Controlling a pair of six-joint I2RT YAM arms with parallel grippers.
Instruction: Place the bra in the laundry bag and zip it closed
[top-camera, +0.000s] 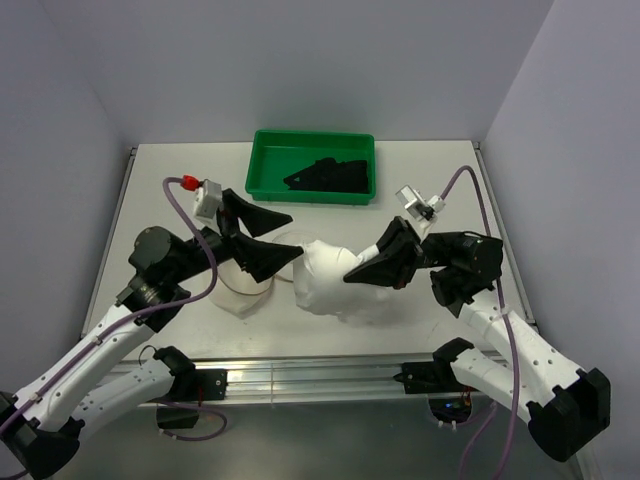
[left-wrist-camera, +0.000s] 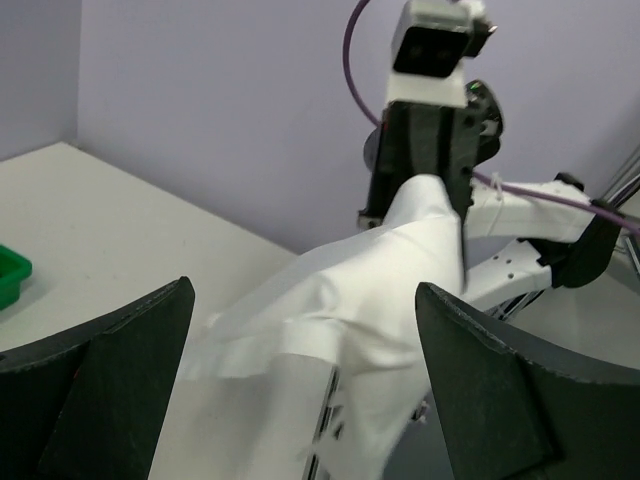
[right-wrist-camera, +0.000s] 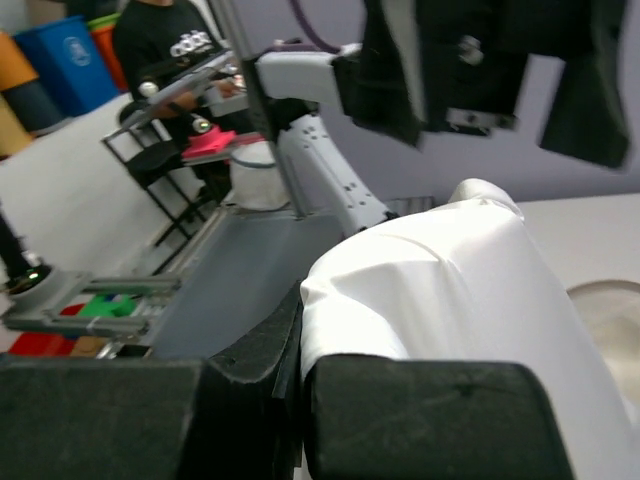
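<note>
The right end effector is clenched on a fold of the white laundry bag, as its wrist view shows up close. The left end effector gapes, released, with the bag just ahead of it. Only the overhead view shows the bra, which lies in the green tray, well beyond both.

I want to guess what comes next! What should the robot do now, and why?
Probably move the left gripper to the tray and grasp the bra: it is open and empty, the bra lies in the tray, and the right gripper is shut on the bag.
</note>
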